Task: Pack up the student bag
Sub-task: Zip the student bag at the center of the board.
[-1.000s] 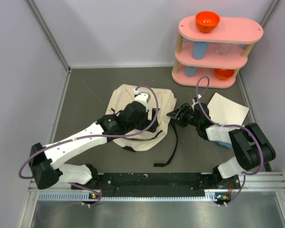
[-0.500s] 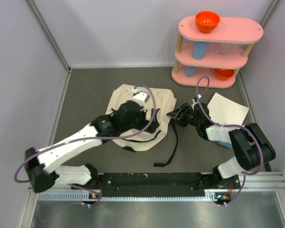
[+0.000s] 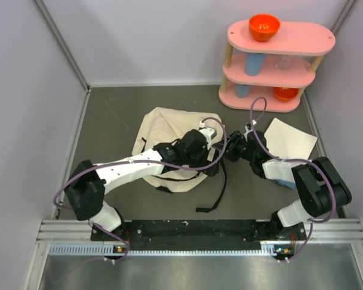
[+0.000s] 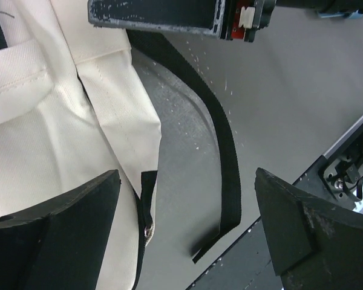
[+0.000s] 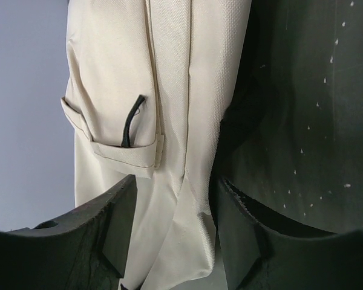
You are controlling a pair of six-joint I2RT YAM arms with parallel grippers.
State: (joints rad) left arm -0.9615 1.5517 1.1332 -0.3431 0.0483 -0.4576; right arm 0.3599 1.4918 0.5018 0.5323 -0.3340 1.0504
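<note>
The student bag [image 3: 160,127], a cream canvas backpack with black straps, lies flat in the middle of the table. My left arm reaches across it. My left gripper [image 3: 213,140] hovers open over the bag's right edge. In the left wrist view [image 4: 187,175] the jaws stand wide apart and empty above the bag's corner [image 4: 60,145] and a loose black strap [image 4: 221,157]. My right gripper [image 3: 228,148] is at the same right edge. In the right wrist view [image 5: 172,187] it is part open around a fold of the bag's fabric [image 5: 169,90].
A pink three-tier shelf [image 3: 278,60] stands at the back right, with an orange bowl [image 3: 264,26] on top and a blue cup [image 3: 254,63] on the middle tier. A white sheet [image 3: 293,140] lies right of the bag. A black strap [image 3: 216,190] trails toward the near rail.
My left arm has swung right, from over the bag's middle to its right edge beside the right gripper. The right arm has not moved.
</note>
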